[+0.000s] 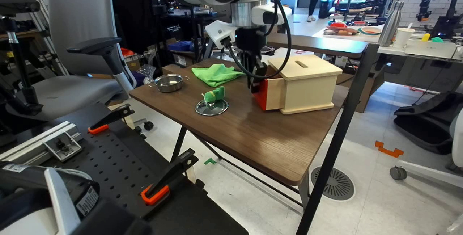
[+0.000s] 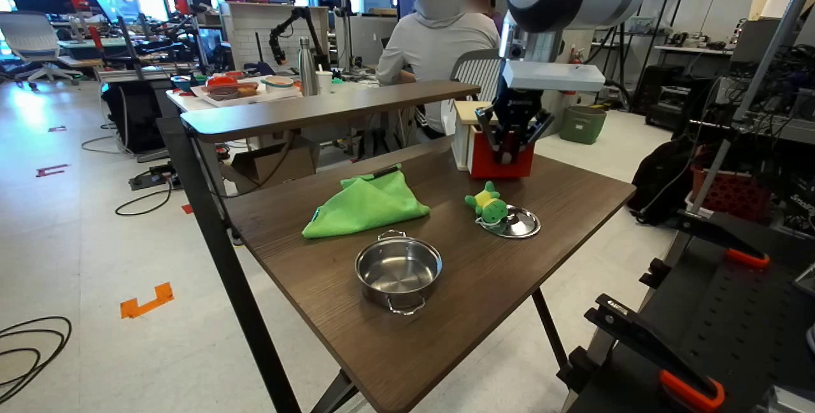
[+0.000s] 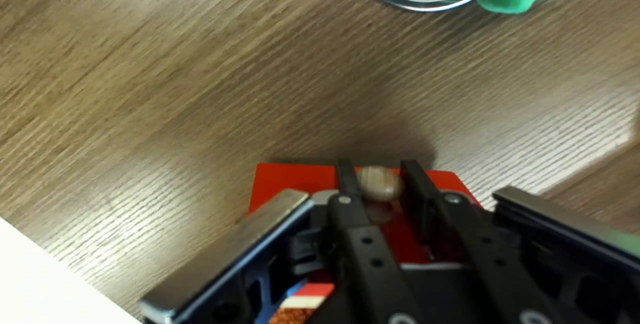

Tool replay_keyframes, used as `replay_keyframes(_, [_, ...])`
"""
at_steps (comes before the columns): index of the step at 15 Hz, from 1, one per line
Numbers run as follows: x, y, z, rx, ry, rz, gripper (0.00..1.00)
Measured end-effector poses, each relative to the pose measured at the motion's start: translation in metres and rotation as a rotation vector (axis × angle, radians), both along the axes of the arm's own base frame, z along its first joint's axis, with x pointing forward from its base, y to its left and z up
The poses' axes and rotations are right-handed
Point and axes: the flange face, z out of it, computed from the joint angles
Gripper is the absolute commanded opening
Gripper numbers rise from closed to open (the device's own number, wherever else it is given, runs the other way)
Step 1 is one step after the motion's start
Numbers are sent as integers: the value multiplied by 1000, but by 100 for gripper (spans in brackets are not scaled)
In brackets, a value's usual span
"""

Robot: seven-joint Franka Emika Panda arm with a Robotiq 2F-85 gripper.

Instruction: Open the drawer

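Note:
The light-wood box [image 1: 311,90] with a dark slot in its top stands on the brown table. Its red-fronted drawer [image 1: 262,99] is partly slid out, with a stretch of its pale wooden side showing. The red front also shows in an exterior view [image 2: 482,161] and in the wrist view [image 3: 295,178]. My gripper [image 3: 378,176] points down at the front, one finger on each side of the round wooden knob [image 3: 380,183]. The fingers look closed against the knob. In an exterior view the gripper [image 2: 507,149] covers the middle of the front.
A silver lid [image 2: 521,223] with a green-and-yellow plush toy [image 2: 489,203] lies in front of the drawer. A steel pot [image 2: 398,270] and a green cloth [image 2: 369,206] are on the table. A raised shelf [image 1: 318,45] stands behind the box.

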Motion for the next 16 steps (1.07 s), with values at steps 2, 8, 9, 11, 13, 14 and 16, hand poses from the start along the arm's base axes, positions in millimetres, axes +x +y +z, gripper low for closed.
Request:
replay_keyframes(2, [0, 6, -1, -15, 3, -15, 7])
replay_keyframes(8, [-2, 21, -3, -53, 7, -34, 7])
replay_keyframes(9, [-2, 22, -3, -56, 8, -35, 7])
replay_keyframes(11, [-3, 23, -4, -62, 9, -36, 52])
replay_keyframes(13, [-4, 26, -5, -65, 16, -30, 58])
replay_keyframes(14, [-9, 36, -15, -59, 46, 4, 66])
replay_keyframes(16, [-20, 70, -43, -46, 101, 70, 81])
